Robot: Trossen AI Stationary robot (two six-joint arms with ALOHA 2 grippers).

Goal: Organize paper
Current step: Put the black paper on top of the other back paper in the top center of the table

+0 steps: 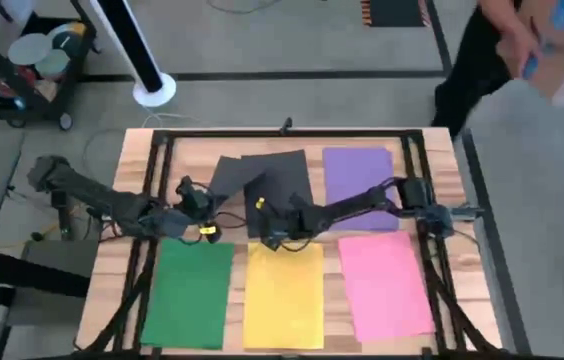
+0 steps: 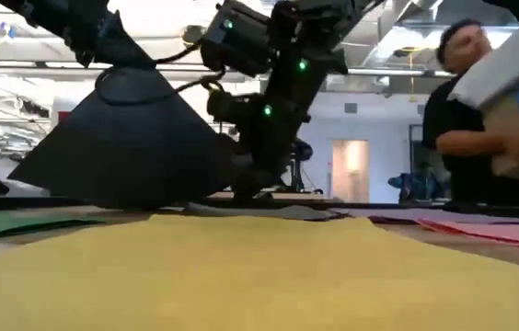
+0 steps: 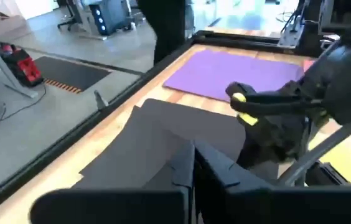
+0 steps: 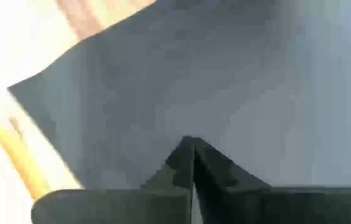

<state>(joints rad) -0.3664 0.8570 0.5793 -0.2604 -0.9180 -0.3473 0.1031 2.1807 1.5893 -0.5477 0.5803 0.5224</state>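
Two black sheets overlap at the table's far middle. One lies flat; the other is raised like a tent, with its lower edge on the table. The purple sheet lies to their right. Green, yellow and pink sheets lie flat in the near row. My left gripper is shut on the raised black sheet. My right gripper is shut, with its tips down at the flat black sheet's near edge. My left gripper pinches the raised black sheet between its two shut fingers. It holds the sheet at the top, and the sheet hangs down and spreads below the gripper, its lower edge resting on the table. My right gripper points down with shut fingers, its tips on the flat black sheet near that sheet's near edge, just beyond the yellow sheet. Whether it pinches the edge or only presses on it, I cannot tell.
A black frame runs around the wooden table. A person carrying a cardboard box stands beyond the far right corner. A cart stands past the far left corner. The two grippers are close together at the table's middle.
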